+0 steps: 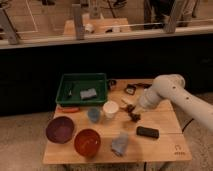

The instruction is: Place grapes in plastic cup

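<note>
The grapes (pixel 134 116) are a small dark bunch held above the wooden table (pixel 160 150), right of centre. My gripper (pixel 130 109) is at the end of the white arm (pixel 165 90), which reaches in from the right. It is closed on the bunch and holding it. The blue-grey plastic cup (pixel 93 115) stands upright to the left, with the wider white cup (pixel 110 109) between it and the grapes. The plastic cup looks empty.
A green tray (pixel 65 95) holding a grey sponge stands at the back left. A purple bowl (pixel 60 129) and an orange-red bowl (pixel 87 142) sit at the front left. A crumpled blue-grey item (pixel 120 144) and a flat black object (pixel 148 132) lie at the front.
</note>
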`<state>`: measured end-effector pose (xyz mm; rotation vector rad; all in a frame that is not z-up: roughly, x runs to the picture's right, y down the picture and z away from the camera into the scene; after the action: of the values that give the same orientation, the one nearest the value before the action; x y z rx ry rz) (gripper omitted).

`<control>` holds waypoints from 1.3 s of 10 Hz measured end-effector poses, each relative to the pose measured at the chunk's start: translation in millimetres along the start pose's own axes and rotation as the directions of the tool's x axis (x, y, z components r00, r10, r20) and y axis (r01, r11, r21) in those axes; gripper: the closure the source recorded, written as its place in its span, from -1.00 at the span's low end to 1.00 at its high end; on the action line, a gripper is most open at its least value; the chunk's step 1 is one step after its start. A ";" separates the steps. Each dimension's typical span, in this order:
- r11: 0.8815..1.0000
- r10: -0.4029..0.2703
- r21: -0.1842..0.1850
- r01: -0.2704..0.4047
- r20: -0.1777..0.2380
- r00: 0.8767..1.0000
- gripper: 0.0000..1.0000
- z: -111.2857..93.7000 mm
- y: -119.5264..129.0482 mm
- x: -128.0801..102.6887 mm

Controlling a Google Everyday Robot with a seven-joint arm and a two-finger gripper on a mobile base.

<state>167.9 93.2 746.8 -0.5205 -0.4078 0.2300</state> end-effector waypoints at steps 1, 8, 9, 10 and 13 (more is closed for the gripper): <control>1.000 -0.004 -0.002 0.004 0.052 0.999 1.00 -14.7 -2.8 -8.0; 0.965 -0.223 -0.068 0.252 0.285 0.932 1.00 -51.3 -15.0 -160.4; 0.944 -0.274 -0.092 0.316 0.315 0.909 1.00 -48.4 -9.9 -187.3; 0.921 -0.314 -0.118 0.370 0.338 0.887 1.00 -45.6 -5.7 -209.0; 0.906 -0.336 -0.133 0.401 0.350 0.875 1.00 -44.2 -2.6 -221.9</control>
<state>-11.2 2.2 642.7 -0.5951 -0.8463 -0.1055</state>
